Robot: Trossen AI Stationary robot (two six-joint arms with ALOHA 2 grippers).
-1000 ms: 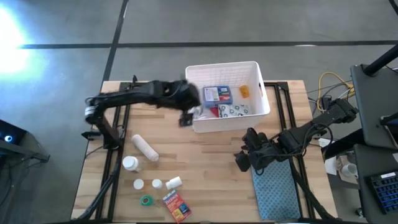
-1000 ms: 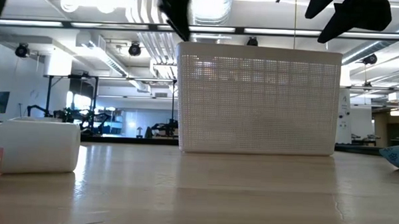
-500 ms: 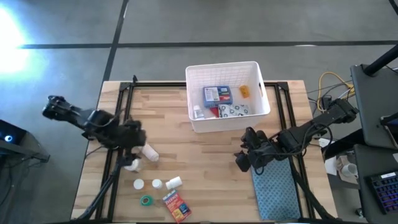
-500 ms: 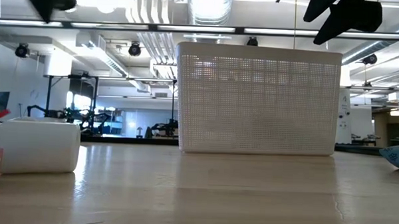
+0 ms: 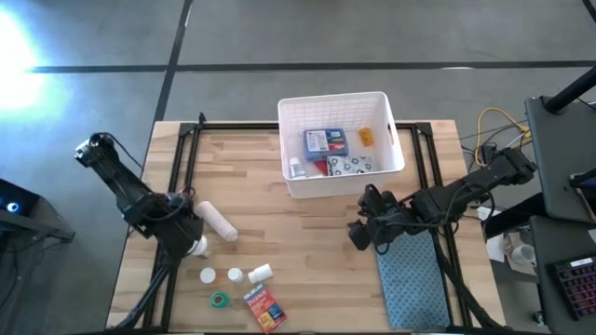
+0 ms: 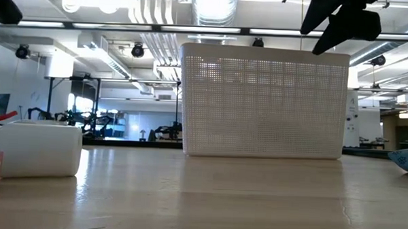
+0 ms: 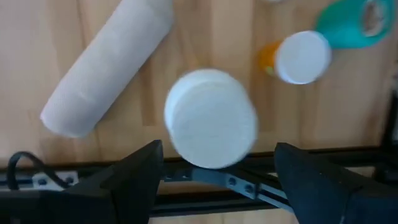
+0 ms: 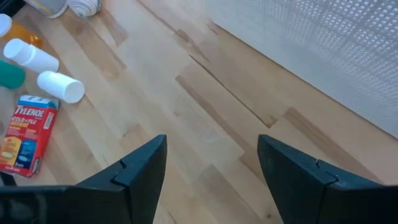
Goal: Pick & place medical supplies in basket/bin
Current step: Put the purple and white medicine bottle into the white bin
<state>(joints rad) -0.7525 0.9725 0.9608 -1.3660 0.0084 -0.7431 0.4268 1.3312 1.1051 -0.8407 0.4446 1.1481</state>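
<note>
My left gripper point(image 5: 186, 231) hangs open near the table's left edge, pointing down over a white jar point(image 7: 211, 118) that stands on the table; its fingers are on either side of the jar, above it. A white gauze roll point(image 5: 216, 221) lies beside the jar. Small white bottles point(image 5: 236, 275), a green tape roll point(image 5: 219, 300) and a red box point(image 5: 263, 307) lie nearer the front edge. The white basket point(image 5: 340, 144) at the far middle holds a blue box and other supplies. My right gripper point(image 5: 361, 234) hovers open in front of the basket, with nothing between its fingers.
A teal-grey cloth mat point(image 5: 414, 284) lies at the front right, under the right arm. Black frame rails point(image 5: 182, 158) run along the table's left and right sides. Bare wood shows between the basket and the loose supplies.
My left gripper has swung from the basket's left side toward the table's left and near edges, sunk, and tipped to point down over the white jar. The supplies on the table have kept still.
</note>
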